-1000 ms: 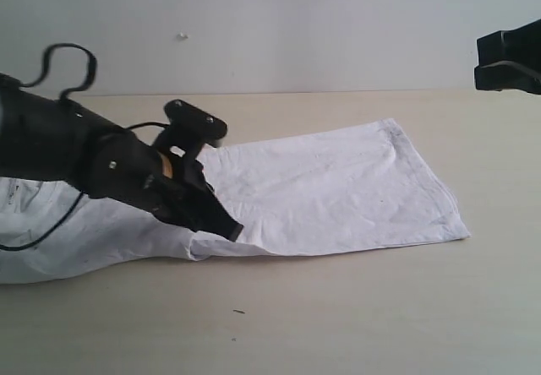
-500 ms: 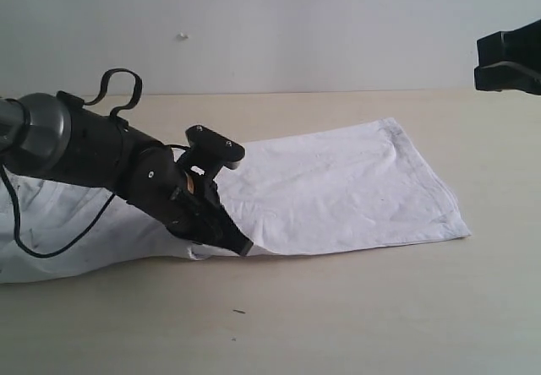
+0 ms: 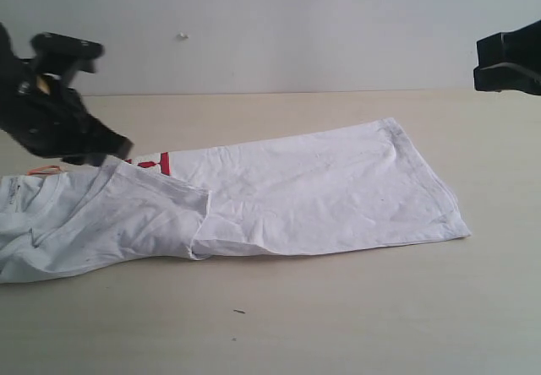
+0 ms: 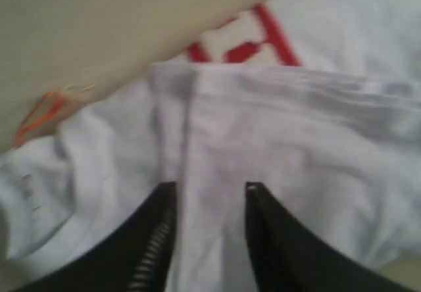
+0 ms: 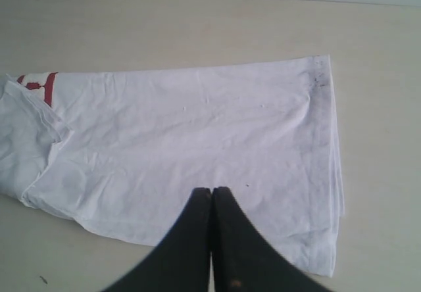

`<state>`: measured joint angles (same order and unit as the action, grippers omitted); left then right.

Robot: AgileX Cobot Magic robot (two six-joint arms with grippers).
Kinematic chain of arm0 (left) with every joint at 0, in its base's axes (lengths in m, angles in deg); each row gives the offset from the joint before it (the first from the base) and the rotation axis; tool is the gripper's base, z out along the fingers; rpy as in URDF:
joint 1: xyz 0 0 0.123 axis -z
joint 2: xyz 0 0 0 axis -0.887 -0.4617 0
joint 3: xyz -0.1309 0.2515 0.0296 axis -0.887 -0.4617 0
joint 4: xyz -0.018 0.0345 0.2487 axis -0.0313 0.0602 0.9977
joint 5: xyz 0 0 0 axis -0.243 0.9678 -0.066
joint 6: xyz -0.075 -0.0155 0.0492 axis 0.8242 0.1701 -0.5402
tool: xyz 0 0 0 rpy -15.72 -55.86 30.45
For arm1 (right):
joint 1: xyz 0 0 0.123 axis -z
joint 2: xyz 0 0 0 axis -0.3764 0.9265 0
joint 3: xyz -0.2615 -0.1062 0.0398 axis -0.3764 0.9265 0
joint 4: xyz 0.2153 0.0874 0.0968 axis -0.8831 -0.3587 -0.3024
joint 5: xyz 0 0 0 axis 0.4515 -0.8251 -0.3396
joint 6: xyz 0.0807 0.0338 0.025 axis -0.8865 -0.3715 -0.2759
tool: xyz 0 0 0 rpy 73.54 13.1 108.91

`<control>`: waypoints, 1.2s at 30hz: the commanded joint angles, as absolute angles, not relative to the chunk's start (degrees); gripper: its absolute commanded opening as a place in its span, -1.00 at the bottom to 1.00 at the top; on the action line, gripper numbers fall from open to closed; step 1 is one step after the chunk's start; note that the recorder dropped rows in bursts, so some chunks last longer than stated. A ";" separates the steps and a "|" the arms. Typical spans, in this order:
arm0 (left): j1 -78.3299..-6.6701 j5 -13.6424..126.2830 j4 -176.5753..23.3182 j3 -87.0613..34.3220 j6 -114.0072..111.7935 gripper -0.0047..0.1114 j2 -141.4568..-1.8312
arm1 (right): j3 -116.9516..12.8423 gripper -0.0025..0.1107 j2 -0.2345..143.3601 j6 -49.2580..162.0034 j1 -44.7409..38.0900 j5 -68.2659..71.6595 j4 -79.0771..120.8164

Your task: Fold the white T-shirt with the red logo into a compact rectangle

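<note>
Worktop (image 3: 338, 324) carries white T-shirt (image 3: 313, 193), flat, left end folded over. Left tool (image 4: 210, 192) raised over folded end, jaws apart, empty. Right tool (image 5: 212, 193) aloft near hem end, jaws pressed together, empty. Red logo (image 3: 156, 165) peeks past fold. Orange tag (image 3: 46, 170) at left end.

White T-shirt (image 3: 321, 193): thin matt cloth, soft creases, stitched hem at right end. Red logo (image 3: 161, 165): fuzzy, matt. Table (image 3: 355, 307): smooth matt beige top. Left gripper (image 4: 210, 190) & right gripper (image 5: 212, 192): black matt, prob. plastic; one left finger w/ ridged inner face.
</note>
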<state>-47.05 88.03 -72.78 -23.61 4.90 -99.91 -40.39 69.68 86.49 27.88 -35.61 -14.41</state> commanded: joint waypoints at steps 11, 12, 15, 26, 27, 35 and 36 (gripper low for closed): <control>-72.94 92.81 -80.38 -24.58 4.78 0.14 -104.02 | -40.13 -0.96 69.91 87.11 28.05 -35.27 -15.22; -73.39 92.70 -82.19 -24.58 3.54 0.14 -104.89 | -40.13 -0.96 69.91 87.11 28.05 -35.27 -15.59; -73.83 92.48 -90.32 -24.58 -2.96 0.14 -107.29 | -40.13 -0.96 69.91 87.11 28.05 -35.27 -15.59; -73.97 83.04 -96.99 -24.44 -8.97 0.14 -114.61 | -40.13 -0.96 69.91 87.11 28.05 -35.32 -15.59; -73.97 82.78 -96.99 -24.44 -8.97 0.14 -115.16 | -40.13 -0.96 69.91 87.11 28.05 -35.32 -15.59; -73.97 82.68 -101.94 -24.44 -12.37 0.08 -119.73 | -40.13 -0.96 69.91 87.11 28.05 -35.65 -15.59; -73.97 83.18 -104.94 -24.44 -14.99 0.01 -119.85 | -40.13 -0.96 69.91 87.11 28.05 -35.65 -15.59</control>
